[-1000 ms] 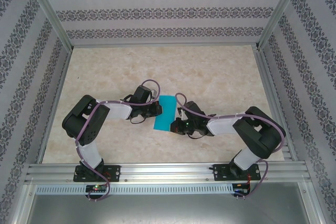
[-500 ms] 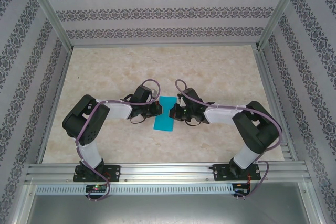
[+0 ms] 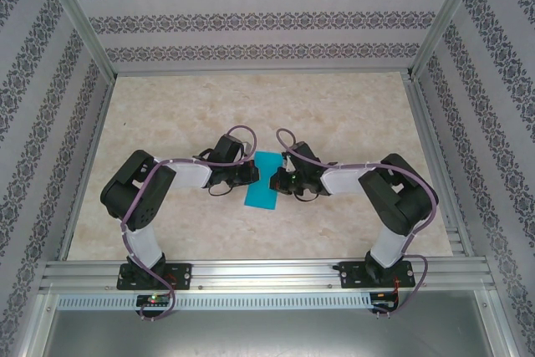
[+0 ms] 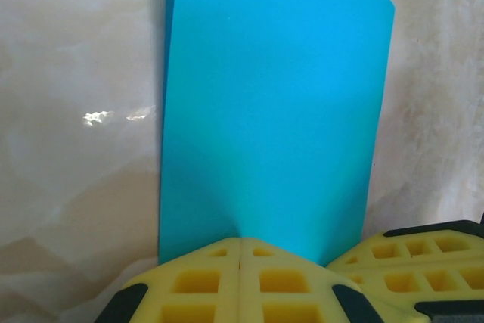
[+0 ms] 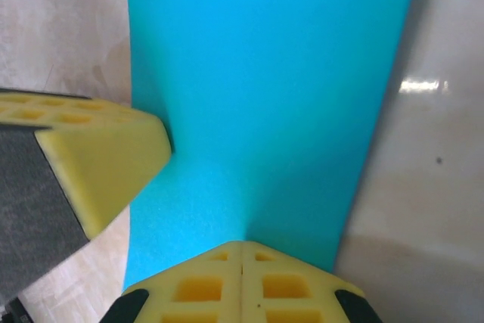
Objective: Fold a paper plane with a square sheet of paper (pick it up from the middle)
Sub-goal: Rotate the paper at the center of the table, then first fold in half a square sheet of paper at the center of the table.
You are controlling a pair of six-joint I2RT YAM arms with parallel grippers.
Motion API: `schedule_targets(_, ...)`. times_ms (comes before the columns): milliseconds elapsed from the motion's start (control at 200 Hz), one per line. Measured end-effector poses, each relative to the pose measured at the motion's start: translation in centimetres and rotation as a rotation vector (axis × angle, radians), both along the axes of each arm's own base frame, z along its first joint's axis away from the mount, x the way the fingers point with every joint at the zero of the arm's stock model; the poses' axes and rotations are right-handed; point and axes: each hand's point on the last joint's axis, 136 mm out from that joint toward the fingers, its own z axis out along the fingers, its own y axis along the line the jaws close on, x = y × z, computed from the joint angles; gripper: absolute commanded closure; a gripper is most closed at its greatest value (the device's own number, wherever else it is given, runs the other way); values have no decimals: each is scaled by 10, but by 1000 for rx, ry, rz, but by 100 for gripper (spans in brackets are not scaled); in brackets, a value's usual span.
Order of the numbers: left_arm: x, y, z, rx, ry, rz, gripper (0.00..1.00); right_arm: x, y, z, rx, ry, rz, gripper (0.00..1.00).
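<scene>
Top external: right gripper has moved up-frame to mid-edge of square sheet of paper, opposite left gripper. Both jaw pairs closed, pinching paper; left regrip likely next.

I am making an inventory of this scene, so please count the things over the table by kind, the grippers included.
Teal-blue sheet of paper: 1
Grippers with yellow pads: 2 (left gripper, right gripper)
Total: 3
</scene>
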Motion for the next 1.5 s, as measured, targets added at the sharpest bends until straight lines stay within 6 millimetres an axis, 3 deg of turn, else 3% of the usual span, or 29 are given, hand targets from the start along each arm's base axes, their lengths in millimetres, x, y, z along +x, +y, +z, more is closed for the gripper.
schedule_targets(210,-13,7,6,43,40,-4,80,-30,28,1,42,61,-29,99)
schedule_targets(330,-15,23,25,97,23,51,73,-39,43,0,63,108,-74,100)
schedule_targets(525,-4,51,85,121,-113,196,69,-5,60,3,60,108,-187,100)
schedule_targets(629,-6,66,99,114,-148,262,69,13,67,3,60,103,-233,100)
schedule_targets(854,-39,79,73,105,-58,274,74,29,74,3,73,105,-258,100)
schedule_targets(984,-49,70,70,94,-34,244,77,36,68,5,67,93,-262,100)
schedule_targets(1199,-69,40,67,58,-2,174,86,41,47,47,125,9,-240,99)
schedule_targets(1319,-76,27,56,65,30,154,93,28,37,61,148,-27,-181,100)
schedule_targets(1499,-78,12,35,87,73,140,100,-1,31,40,120,17,-84,100)
